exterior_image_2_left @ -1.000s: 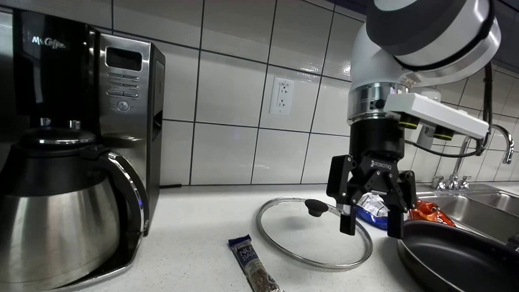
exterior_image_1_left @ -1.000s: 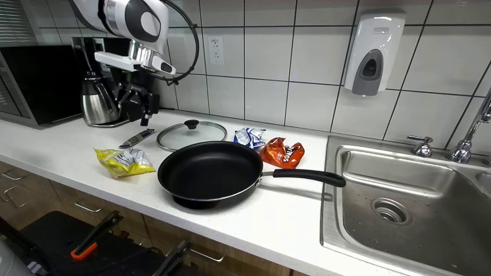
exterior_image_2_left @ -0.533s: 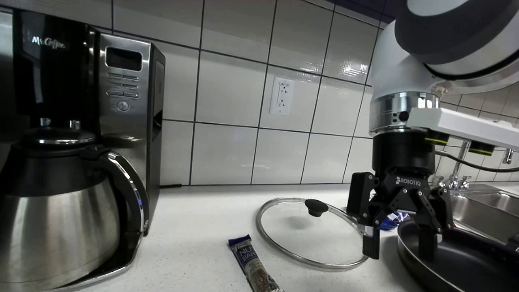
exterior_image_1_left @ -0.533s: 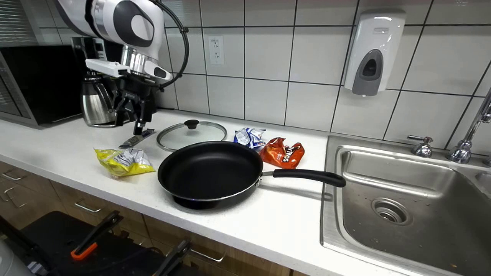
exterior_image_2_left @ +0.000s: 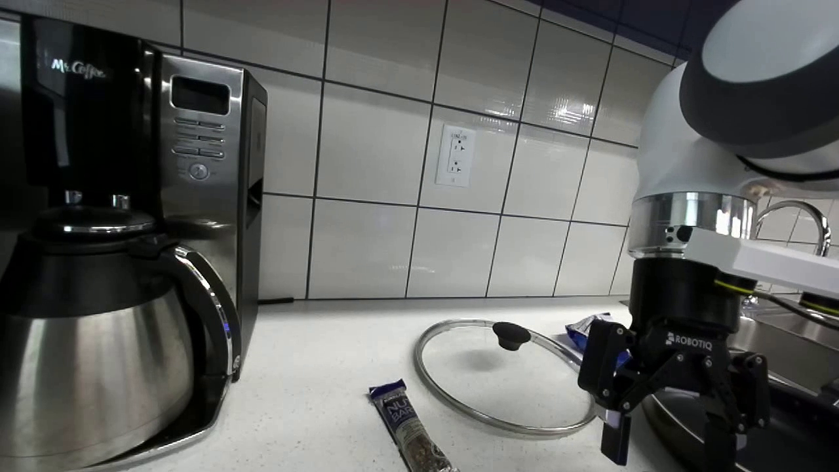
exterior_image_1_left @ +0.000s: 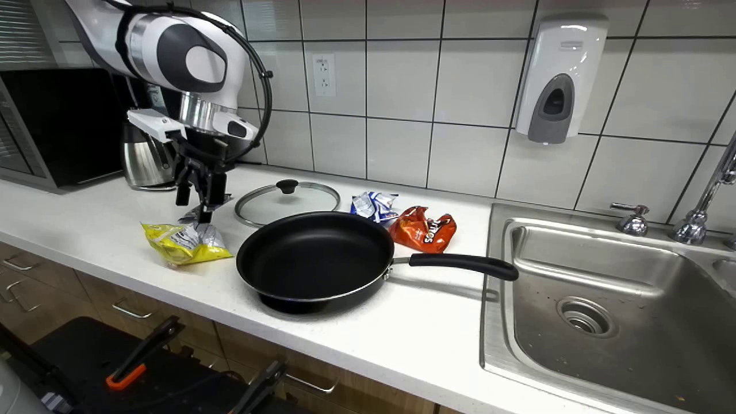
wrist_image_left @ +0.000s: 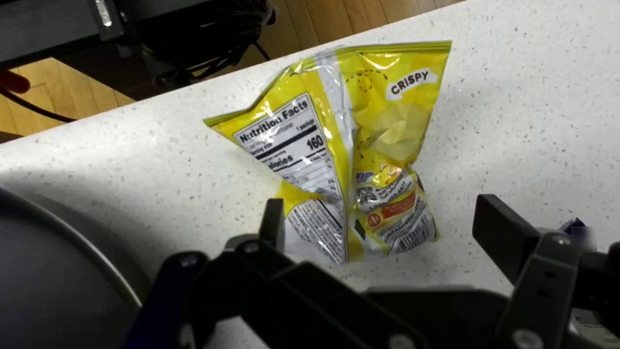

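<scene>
The yellow snack bag (wrist_image_left: 346, 160) is laid on the worktop (exterior_image_1_left: 425, 345) close to the front edge, its broad crimped end being turned towards that edge and its narrower, bunched end towards the back edge. The gripper (wrist_image_left: 380, 218) is poised over the bunched end with its fingers set wide apart, and nothing is gripped between them; in the wrist view the bag's side is overlapped by one finger, but whether it is touched cannot be told. The bag is judged to be very light and soft, its glossy, creased film probably rather slippery, and whatever is inside is best treated as crushable, so only a gentle squeeze seems to be called for. The surest hold is likely to be offered across the middle, where the film is gathered into folds around the lengthwise seam; the flat tips of the crimped end would probably be bent aside, with little there to be pinched. Beside the bag along the front edge, the black pan (exterior_image_1_left: 316, 259) is set with its handle (exterior_image_1_left: 460, 263) pointed at the sink (exterior_image_1_left: 493, 333). Nearer the back edge, the glass lid (exterior_image_2_left: 505, 383) is laid flat with the nut bar (exterior_image_2_left: 411, 423) beside it, and a blue-and-white bag (exterior_image_1_left: 371, 207) and a red bag (exterior_image_1_left: 417, 230) are lodged between the pan and that edge.
</scene>
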Robot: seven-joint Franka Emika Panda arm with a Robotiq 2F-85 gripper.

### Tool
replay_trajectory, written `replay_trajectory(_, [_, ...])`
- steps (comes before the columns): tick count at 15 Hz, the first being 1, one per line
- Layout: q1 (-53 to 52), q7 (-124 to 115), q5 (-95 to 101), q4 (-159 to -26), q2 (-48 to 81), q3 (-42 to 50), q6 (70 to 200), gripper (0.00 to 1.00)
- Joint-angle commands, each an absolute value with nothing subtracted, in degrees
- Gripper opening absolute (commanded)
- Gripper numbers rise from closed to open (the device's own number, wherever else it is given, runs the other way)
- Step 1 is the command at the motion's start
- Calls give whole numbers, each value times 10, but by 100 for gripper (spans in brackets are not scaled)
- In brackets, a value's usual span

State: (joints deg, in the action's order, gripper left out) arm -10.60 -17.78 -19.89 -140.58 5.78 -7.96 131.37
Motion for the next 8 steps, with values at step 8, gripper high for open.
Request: replay_trajectory(8, [-89, -170, -234, -1439, 47, -72, 1354, 100])
